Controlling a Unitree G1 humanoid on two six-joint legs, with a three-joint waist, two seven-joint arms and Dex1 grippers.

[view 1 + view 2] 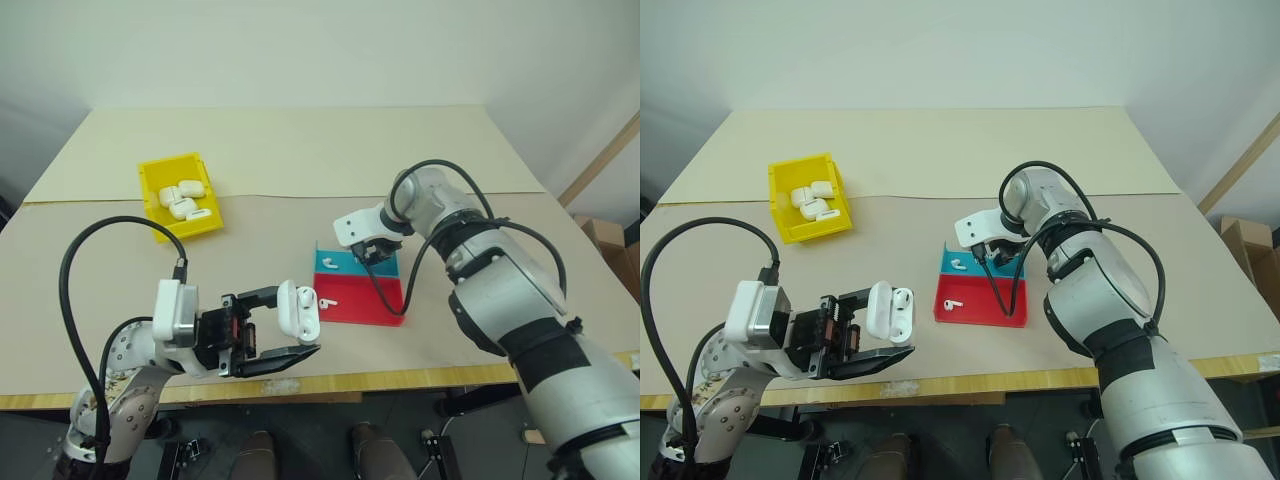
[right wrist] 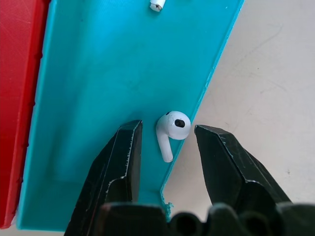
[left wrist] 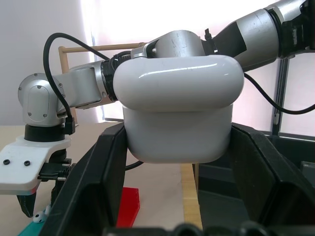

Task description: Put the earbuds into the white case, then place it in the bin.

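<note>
Step in hand: picking an earbud (image 2: 171,129) out of the teal half of the tray (image 1: 352,303), to seat it in the white case (image 1: 298,308).
Earbud location: lying on the teal floor against the tray's side wall, stem pointing toward the claw. A second earbud (image 1: 330,303) lies on the red half.
Right claw (image 2: 166,145): part open, pointing steeply down, one finger (image 2: 120,157) on the teal floor side and the other (image 2: 224,157) beyond the wall over the counter (image 1: 300,150). The jaws straddle the earbud and are not yet touching it.
Technique: judged from the wrist view, the wall sits between the fingers, so closing now may pinch the wall with the earbud. Shift inward or lower just enough to catch the bulb, then close slowly; the glossy piece could squirt out.
Left claw (image 1: 275,335): clamped tight on the white case, holding it above the near counter edge, lid hinged open.
Case handling: keep it level and steady so the earbud can drop into its socket.
Bin (image 1: 180,196): yellow, well apart on the left, already holding several white cases.
</note>
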